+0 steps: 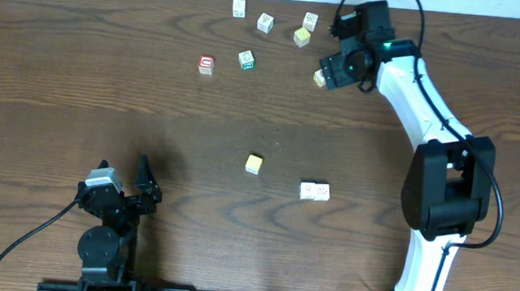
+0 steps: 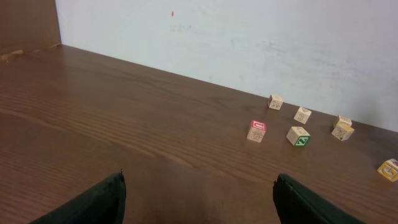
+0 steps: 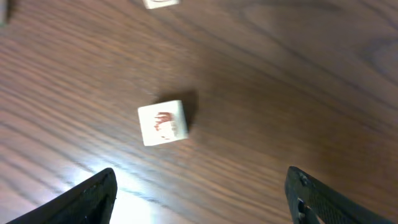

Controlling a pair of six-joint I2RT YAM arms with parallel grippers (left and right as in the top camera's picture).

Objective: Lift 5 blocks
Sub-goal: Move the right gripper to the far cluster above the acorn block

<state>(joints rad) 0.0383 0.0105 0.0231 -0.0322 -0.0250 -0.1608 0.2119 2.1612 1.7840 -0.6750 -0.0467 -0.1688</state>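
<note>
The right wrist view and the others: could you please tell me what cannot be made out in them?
- Right wrist: the red mark on the whitish block is blurred, unreadable.
- Right wrist: the top edge cuts off another block.
- Overhead: the right gripper partly hides that whitish block.
- Left wrist: the right edge cuts a yellowish block.
- Overhead: marks on the paired white blocks are too small to read.

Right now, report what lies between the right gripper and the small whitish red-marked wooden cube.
Nothing: the right wrist view shows only bare brown wooden table between the right gripper and the small whitish red-marked wooden cube.
</note>
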